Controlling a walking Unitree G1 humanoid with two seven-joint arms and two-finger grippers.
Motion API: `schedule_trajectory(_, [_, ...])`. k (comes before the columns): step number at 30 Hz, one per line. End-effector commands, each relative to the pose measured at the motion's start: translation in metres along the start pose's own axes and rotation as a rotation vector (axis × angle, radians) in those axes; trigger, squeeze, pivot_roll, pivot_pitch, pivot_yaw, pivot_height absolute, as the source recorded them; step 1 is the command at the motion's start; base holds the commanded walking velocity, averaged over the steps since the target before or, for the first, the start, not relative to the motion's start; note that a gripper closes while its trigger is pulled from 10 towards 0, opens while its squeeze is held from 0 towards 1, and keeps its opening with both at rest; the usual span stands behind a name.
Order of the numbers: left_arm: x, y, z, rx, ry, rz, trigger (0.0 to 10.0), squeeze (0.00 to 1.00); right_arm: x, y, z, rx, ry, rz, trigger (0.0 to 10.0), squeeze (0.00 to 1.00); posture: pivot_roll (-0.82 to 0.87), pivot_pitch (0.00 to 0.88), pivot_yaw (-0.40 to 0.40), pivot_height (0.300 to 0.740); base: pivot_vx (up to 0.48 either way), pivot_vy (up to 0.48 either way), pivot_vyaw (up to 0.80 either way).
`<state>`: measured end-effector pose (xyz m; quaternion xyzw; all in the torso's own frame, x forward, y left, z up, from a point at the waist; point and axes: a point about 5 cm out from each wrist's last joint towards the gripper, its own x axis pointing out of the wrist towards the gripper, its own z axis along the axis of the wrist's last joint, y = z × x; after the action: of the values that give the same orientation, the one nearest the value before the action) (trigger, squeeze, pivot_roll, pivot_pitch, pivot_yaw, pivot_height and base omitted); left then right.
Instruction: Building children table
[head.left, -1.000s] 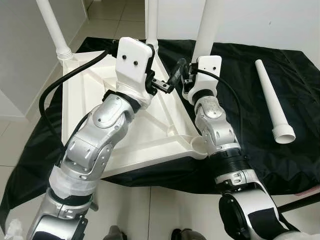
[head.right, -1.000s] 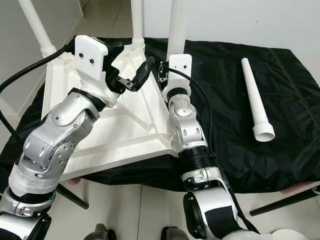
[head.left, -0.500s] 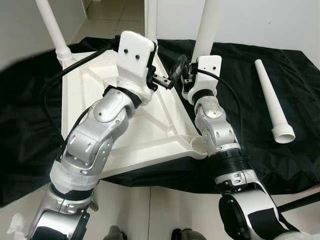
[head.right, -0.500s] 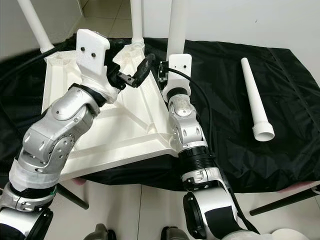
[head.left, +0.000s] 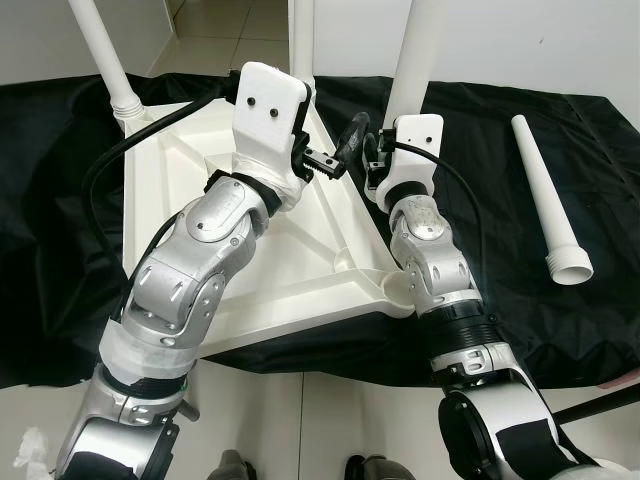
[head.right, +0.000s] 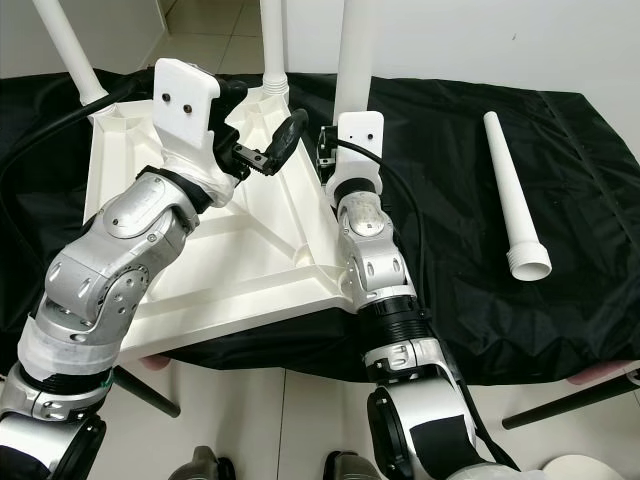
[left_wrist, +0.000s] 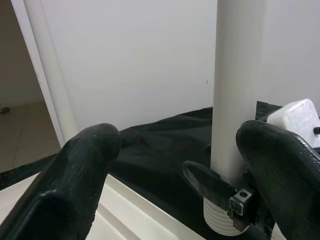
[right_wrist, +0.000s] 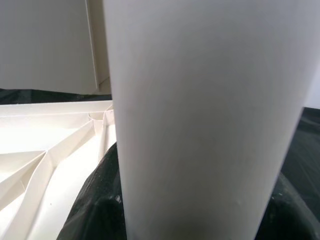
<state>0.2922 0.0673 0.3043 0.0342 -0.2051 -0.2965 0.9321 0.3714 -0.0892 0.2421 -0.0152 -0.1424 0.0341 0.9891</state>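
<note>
Left eye view shows us the white tabletop (head.left: 250, 260) lying upside down on a black cloth (head.left: 500, 200), with two white legs standing up from its corners. Above it our left gripper (head.left: 322, 163) hangs with its fingers (left_wrist: 85, 165) spread wide, holding nothing. Just beside it our right gripper (head.left: 372, 160) holds a third leg upright by its lower end, clear of the tabletop. Well apart to the right, a loose leg (head.left: 548, 205) lies on the cloth.
</note>
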Motion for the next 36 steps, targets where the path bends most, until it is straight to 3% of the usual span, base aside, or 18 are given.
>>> schedule_trajectory(1, [0.0008,0.0008,0.0003,0.011,0.012,-0.037,10.0,0.00,-0.0022,0.0013,0.0000,-0.010,-0.001,0.007,10.0,0.00,-0.08,0.121,0.042,0.740,0.000,0.000,0.00])
schedule_trajectory(30, [0.0018,0.0010,-0.0008,0.030,0.020,-0.043,10.0,0.00,-0.0018,0.0036,0.0009,-0.013,-0.005,0.019,10.0,0.00,-0.08,0.115,0.044,0.740,0.000,0.000,0.00])
schedule_trajectory(36, [-0.0057,-0.0002,-0.0073,0.050,0.046,-0.074,10.0,0.00,-0.0021,-0.0014,0.0012,-0.018,-0.005,0.003,10.0,0.00,-0.09,0.148,0.049,0.740,0.000,0.000,0.00])
